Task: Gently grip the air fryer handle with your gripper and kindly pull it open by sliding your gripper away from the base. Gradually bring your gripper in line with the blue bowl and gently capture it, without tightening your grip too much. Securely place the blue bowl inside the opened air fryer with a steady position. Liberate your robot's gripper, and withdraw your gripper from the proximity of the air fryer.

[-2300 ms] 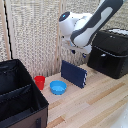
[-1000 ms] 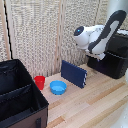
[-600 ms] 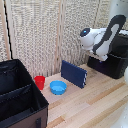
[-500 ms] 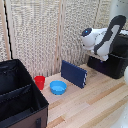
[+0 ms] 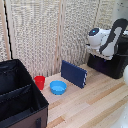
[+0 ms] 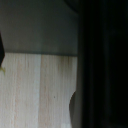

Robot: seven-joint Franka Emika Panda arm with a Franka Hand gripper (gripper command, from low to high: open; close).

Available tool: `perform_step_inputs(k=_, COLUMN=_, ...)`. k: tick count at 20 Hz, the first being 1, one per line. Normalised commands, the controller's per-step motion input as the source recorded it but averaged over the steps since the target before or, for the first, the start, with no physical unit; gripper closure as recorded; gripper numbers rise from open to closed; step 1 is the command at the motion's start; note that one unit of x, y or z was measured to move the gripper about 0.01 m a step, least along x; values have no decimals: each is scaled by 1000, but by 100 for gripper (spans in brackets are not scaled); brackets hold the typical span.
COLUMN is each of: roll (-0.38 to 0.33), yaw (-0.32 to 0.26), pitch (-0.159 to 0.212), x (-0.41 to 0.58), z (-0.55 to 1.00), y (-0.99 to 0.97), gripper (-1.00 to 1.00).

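Reaching toward the air fryer (image 5: 114, 64), the white arm hangs over the appliance at the exterior view's right, its gripper (image 5: 98, 53) low against the top front edge of the black box. The jaws are spread wide. The wrist view does not help: it shows only a tall dark surface, very close and blurred, beside pale wooden table (image 6: 35, 95), with no fingertip clearly in sight.

The air fryer handle cannot be picked out on the dark front; it probably lies just below or ahead of the jaws. Judged by its look, the handle is a stiff bar on a heavy, steady appliance, so a light pinch across the bar should do, followed by a straight pull away from the base.

Well apart from the jaws, toward the exterior view's left, sits the blue bowl (image 5: 58, 87) on the table, just beside a red cup (image 5: 39, 82). It looks like light, smooth plastic, likely to slide or tip; its thin rim is the sensible place to hold, with gentle pressure. Between the bowl and the jaws a navy panel (image 5: 74, 73) stands tilted. A black fabric bin (image 5: 17, 102) fills the near left corner.

No brand, label or writing can be read anywhere.
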Motion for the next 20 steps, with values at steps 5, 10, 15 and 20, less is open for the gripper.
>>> perform_step_inputs(k=5, roll=5, yaw=-8, pitch=17, x=33, z=7, y=51, gripper=100)
perform_step_inputs(k=10, roll=166, yaw=-96, pitch=168, x=8, z=413, y=81, gripper=100)
perform_step_inputs(k=15, roll=172, yaw=-129, pitch=135, x=0, z=415, y=163, gripper=100)
perform_step_inputs(k=20, roll=191, yaw=-140, pitch=83, x=0, z=331, y=286, gripper=100)
